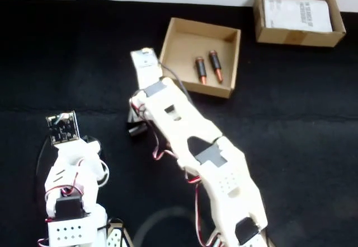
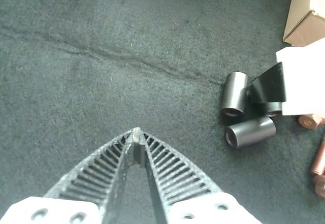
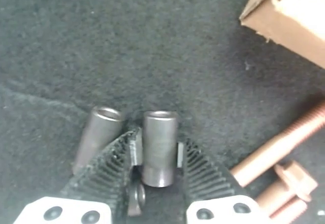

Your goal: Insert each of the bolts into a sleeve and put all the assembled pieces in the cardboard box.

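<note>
Black-cloth counter (image 1: 291,146). The cardboard box (image 1: 184,42) sits open at approx 12 o'clock in the high view, w/ two assembled pieces (image 1: 200,70) lying side by side inside, not touching. A second box (image 1: 291,37) at 2 o'clock, well apart, has a printed sheet (image 1: 296,13) on top.

The right arm (image 1: 190,129) runs from 5 o'clock toward the centre. Its wrist is just by the cardboard box's 8 o'clock corner, and it covers the cloth under it. The left arm (image 1: 70,168) is at 8 o'clock, well apart from both boxes.

Right hand (image 3: 157,140): fingers part-way apart w/ a sleeve (image 3: 160,155) between them, still closing on it. Can't tell whether the sleeve is off the cloth. A second sleeve (image 3: 99,135) lies just beside, outside one finger. Loose copper bolts (image 3: 277,150) are near on the other side, apart from the hand. A corner of the cardboard box shows farther off.

Left hand (image 2: 136,133): fully closed, tips meeting, holding nothing, over bare cloth. Its own view has three sleeves and the right hand near, off to one side.
</note>
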